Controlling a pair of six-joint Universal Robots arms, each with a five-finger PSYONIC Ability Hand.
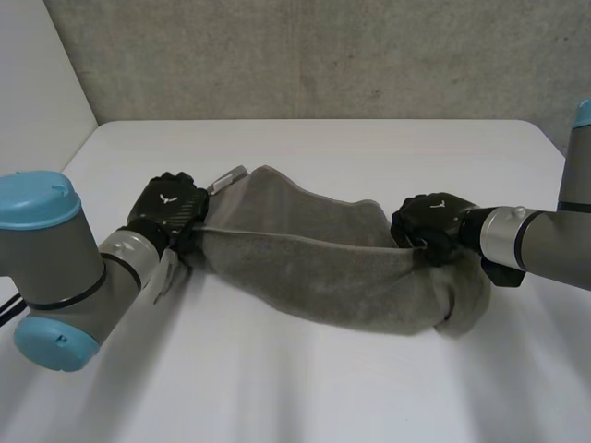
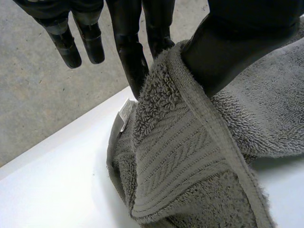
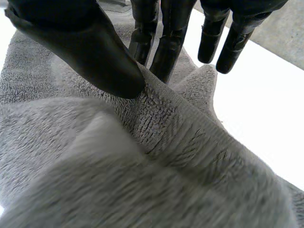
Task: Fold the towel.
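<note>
The towel (image 1: 323, 268) is grey terry. It is stretched across the middle of the white surface (image 1: 369, 148) between my two hands, and one hem is drawn taut from left to right. The cloth is doubled along that line. A far layer rises behind the hem, and the near layer sags down towards the surface. Its right end bunches in a thick lump just below my right hand (image 1: 429, 226).

My left hand (image 1: 166, 214) has the towel's left end. In my left wrist view the thumb (image 2: 223, 52) presses the banded edge against a finger (image 2: 130, 57) behind the cloth, so the hand pinches the towel there. Two other fingers stand straight and free beside it. A small white label (image 1: 228, 178) sticks out of the towel's far left corner, just beside that hand.

My right hand grips the right end in the same way. In my right wrist view the thumb (image 3: 85, 52) bears down on the hem against fingers (image 3: 161, 42) on the other side of the cloth, and the outer fingers are clear of it.

My left arm (image 1: 65, 268) comes in from the near left and my right arm (image 1: 536, 242) from the right. A rough concrete wall (image 1: 323, 55) stands behind the far edge of the surface.
</note>
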